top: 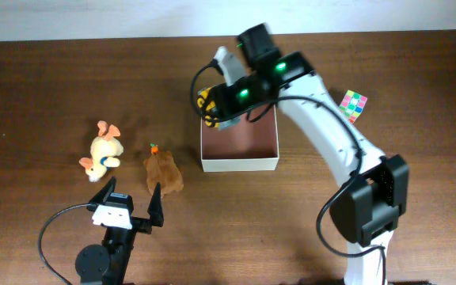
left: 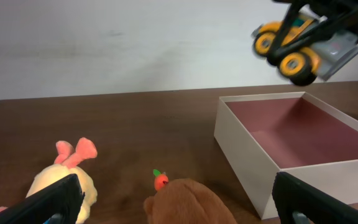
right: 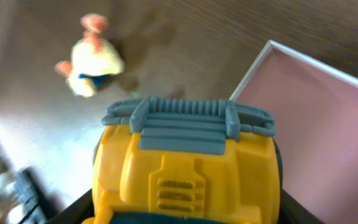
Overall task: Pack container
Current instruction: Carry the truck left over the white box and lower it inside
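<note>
The container (top: 240,164) is a shallow white-walled box with a pinkish-brown inside, mid-table; it also shows in the left wrist view (left: 247,149) and the right wrist view (right: 328,106). My right gripper (top: 222,111) is shut on a yellow toy truck (top: 209,107) with black wheels and holds it in the air above the box's far left corner. The truck fills the right wrist view (right: 185,168) and hangs at the top right of the left wrist view (left: 297,43). My left gripper (top: 130,204) is open and empty, just short of a brown plush (top: 163,172).
A cream plush bunny with pink ears (top: 104,152) lies left of the brown plush, which carries a small orange fruit (left: 160,180). A colourful cube (top: 353,104) lies right of the box. The table's far edge meets a white wall.
</note>
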